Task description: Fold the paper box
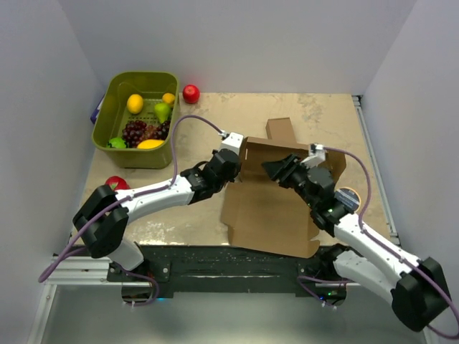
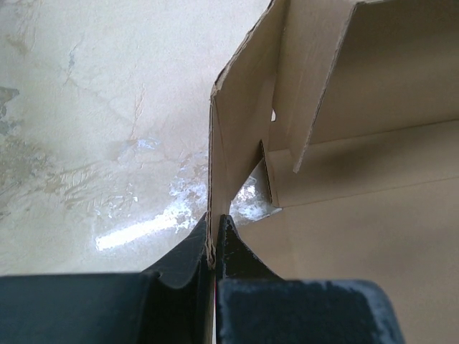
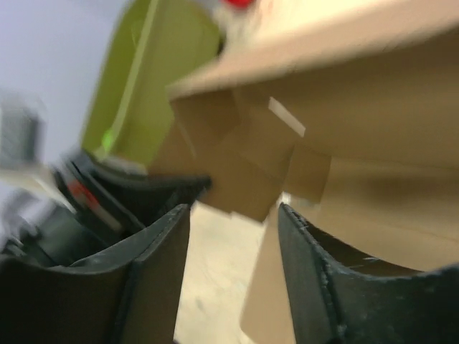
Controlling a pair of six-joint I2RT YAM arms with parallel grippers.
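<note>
Closest to the lens in the left wrist view, the left claw point(image 2: 215, 233) is seen clamped shut on the edge of an upright side wall of the paper box point(image 2: 373, 215). The surface point(image 1: 186, 215) is taken up at its middle by that box, whose base is laid flat toward the near edge while its far and left walls are raised. A green basket point(image 1: 133, 159) is set well apart at the far left. Toward the right of the box, the right claw point(image 3: 233, 208) is held with its jaws parted. A folded flap corner is seen just ahead of them, blurred, and nothing is gripped.

Trouble is judged likeliest at the pinched wall. Only a thin edge is held there, so the grip could be lost or the wall crumpled if the box is pushed from the right. The unweighted base could be slid across the surface. The flap could also be bent off its crease if it is met at an angle.
</note>
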